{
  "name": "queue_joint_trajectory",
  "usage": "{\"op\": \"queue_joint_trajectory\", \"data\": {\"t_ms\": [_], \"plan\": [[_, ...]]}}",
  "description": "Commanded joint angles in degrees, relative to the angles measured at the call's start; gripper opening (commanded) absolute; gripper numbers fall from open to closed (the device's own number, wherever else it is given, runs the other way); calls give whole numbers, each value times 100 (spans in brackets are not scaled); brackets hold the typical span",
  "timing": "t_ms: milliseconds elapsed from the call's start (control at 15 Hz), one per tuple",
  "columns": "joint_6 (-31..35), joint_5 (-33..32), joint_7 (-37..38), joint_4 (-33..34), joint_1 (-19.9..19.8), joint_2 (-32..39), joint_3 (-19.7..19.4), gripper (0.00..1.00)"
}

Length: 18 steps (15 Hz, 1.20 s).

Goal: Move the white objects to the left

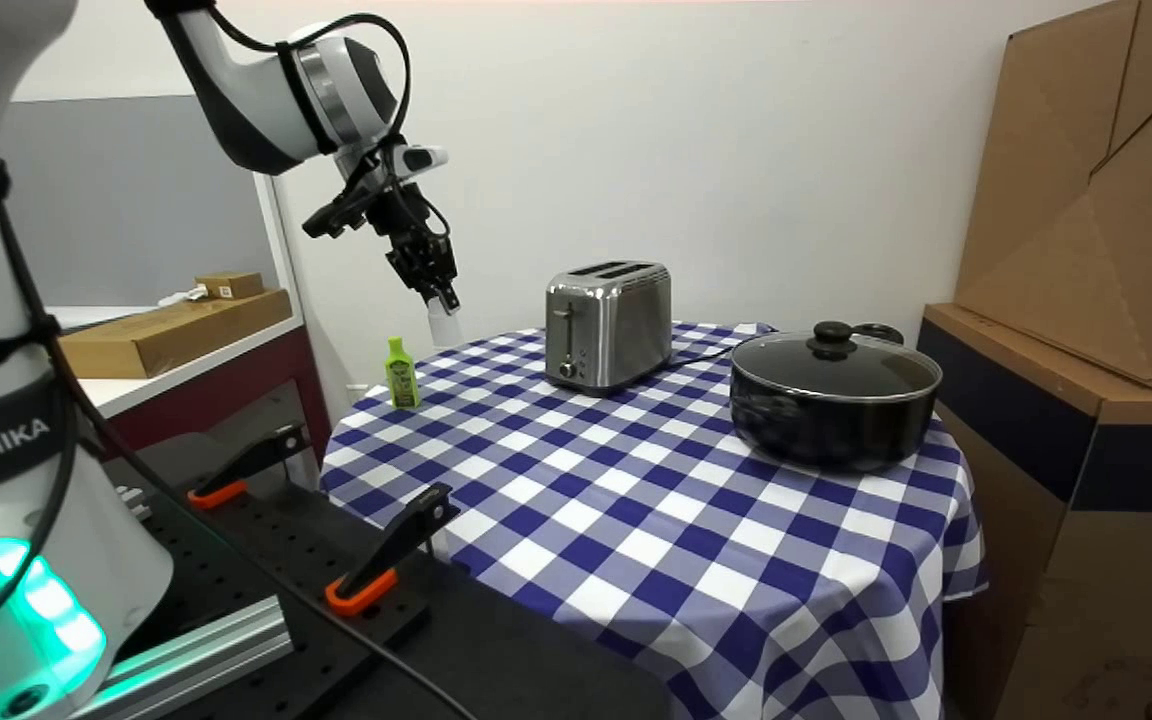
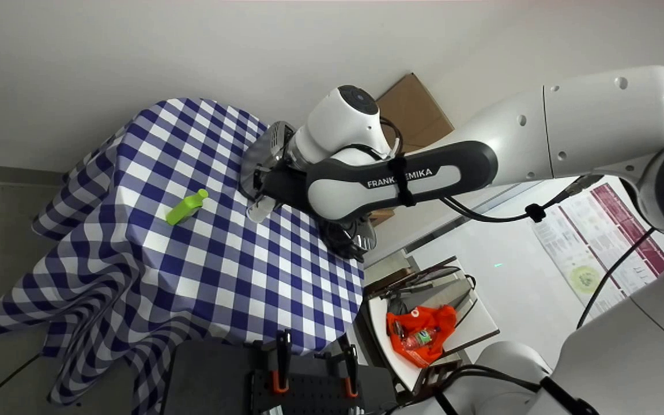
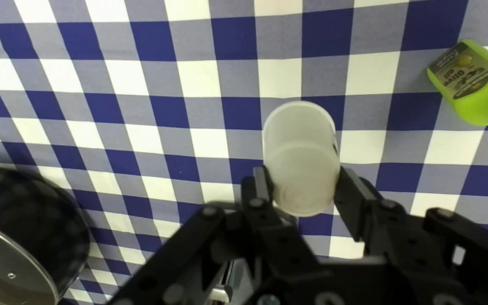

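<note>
The gripper [image 3: 303, 182] clamps the white cup [image 3: 301, 156] — a jaw against each side — over the checked tablecloth [image 1: 576, 520]. In the wrist view, the cup shows between green bottle [image 3: 475, 87] and black pot [image 3: 49, 220].

A pale wall [image 1: 786, 150] rose behind a cloth-draped, blue-and-white checked surface [image 1: 626, 540].

In an exterior view, the wall filled twelve o'clock, with stacked cardboard boxes [image 1: 1076, 290] at three, a white-topped maroon cabinet [image 1: 286, 360] at nine and a grey panel [image 1: 136, 190] toward ten. In an exterior view, a dull floor [image 2: 3, 248] and dark baseboard [image 2: 9, 177] showed at nine o'clock, a printed poster [image 2: 594, 236] at three.
</note>
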Motion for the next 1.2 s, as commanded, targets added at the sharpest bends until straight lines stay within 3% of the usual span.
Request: {"op": "queue_joint_trajectory", "data": {"t_ms": [0,667,1133], "plan": [[-269,-131,477,382,-399,287,631,17],[-314,55,1229,920,-773,1167,1242,17],[-235,248,1428,1110,-889,1525,1363,17]]}}
